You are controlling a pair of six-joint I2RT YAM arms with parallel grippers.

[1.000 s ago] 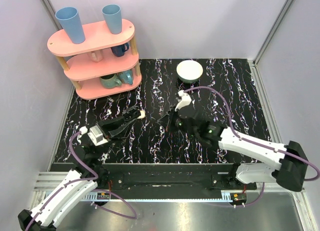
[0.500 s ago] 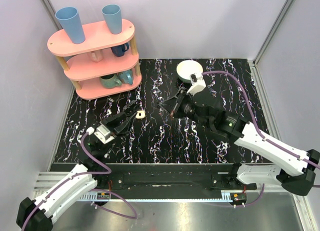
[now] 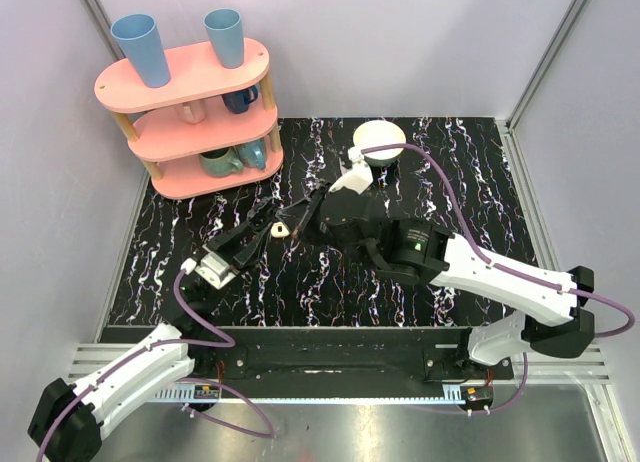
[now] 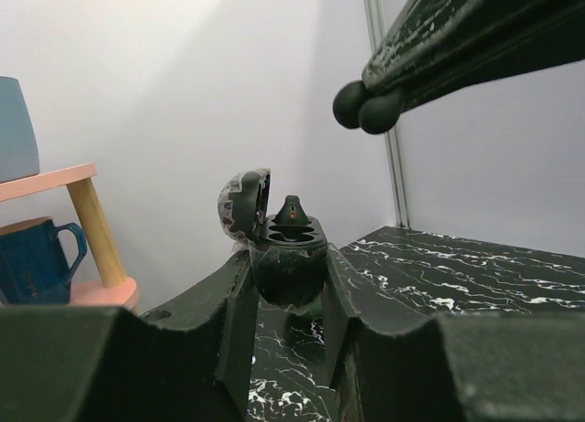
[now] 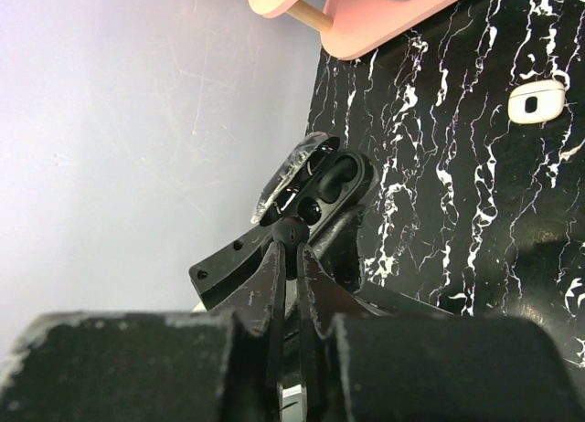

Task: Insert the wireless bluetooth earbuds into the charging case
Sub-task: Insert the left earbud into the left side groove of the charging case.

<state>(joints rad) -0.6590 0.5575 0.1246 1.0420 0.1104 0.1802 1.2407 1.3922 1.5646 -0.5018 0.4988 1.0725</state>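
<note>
My left gripper (image 4: 288, 290) is shut on the charging case (image 4: 288, 258), a small dark rounded case held upright above the table. Its lid (image 4: 242, 203) stands open, and one dark earbud (image 4: 292, 209) sits in a well. My right gripper (image 5: 291, 255) is shut on a second dark earbud (image 5: 292, 232), just in front of the case (image 5: 334, 189) and its open wells. From the left wrist view that earbud (image 4: 366, 107) hangs above and to the right of the case. From above, the two grippers (image 3: 268, 225) (image 3: 300, 217) meet at mid-table.
A small cream rounded piece with a dark centre (image 3: 282, 228) (image 5: 537, 100) lies on the black marbled table under the grippers. A pink shelf (image 3: 190, 112) with cups stands at the back left. A white bowl (image 3: 379, 140) sits at the back centre.
My right gripper has swung left from mid-table to the tip of the left gripper, bringing its earbud up to the case. The left gripper has shifted only slightly.
</note>
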